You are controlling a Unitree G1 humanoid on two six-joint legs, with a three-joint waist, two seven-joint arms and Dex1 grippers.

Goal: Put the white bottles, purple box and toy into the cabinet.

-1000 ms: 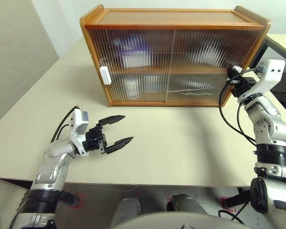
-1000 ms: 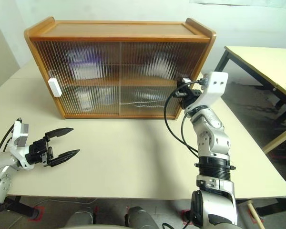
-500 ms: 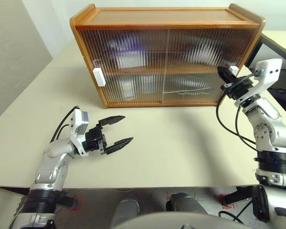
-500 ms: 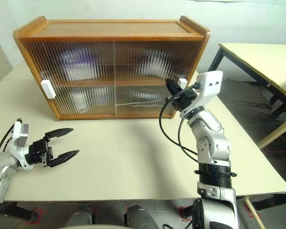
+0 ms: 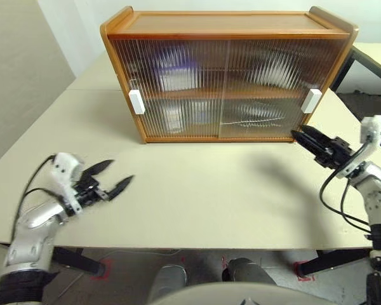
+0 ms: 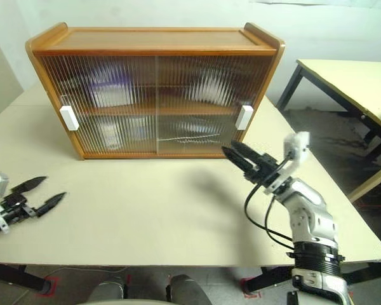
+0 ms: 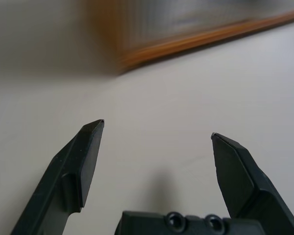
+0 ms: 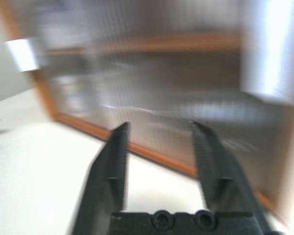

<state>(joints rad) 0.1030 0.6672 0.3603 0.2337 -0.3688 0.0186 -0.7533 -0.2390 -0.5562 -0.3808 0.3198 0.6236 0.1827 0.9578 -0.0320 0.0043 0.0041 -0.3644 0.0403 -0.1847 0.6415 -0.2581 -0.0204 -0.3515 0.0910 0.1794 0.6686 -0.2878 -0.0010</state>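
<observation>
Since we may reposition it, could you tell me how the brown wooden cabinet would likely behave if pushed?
The honey-brown wooden cabinet looks heavy, so it would probably resist sliding. It sits broad and flat on the cream table, so tipping seems unlikely. Its ribbed translucent doors could be fragile.

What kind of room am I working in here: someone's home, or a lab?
Probably a lab or test room, not a home: the cabinet stands on a plain cream table, a second bare table stands beyond it, the walls are blank, and red tape marks show on the floor.
</observation>
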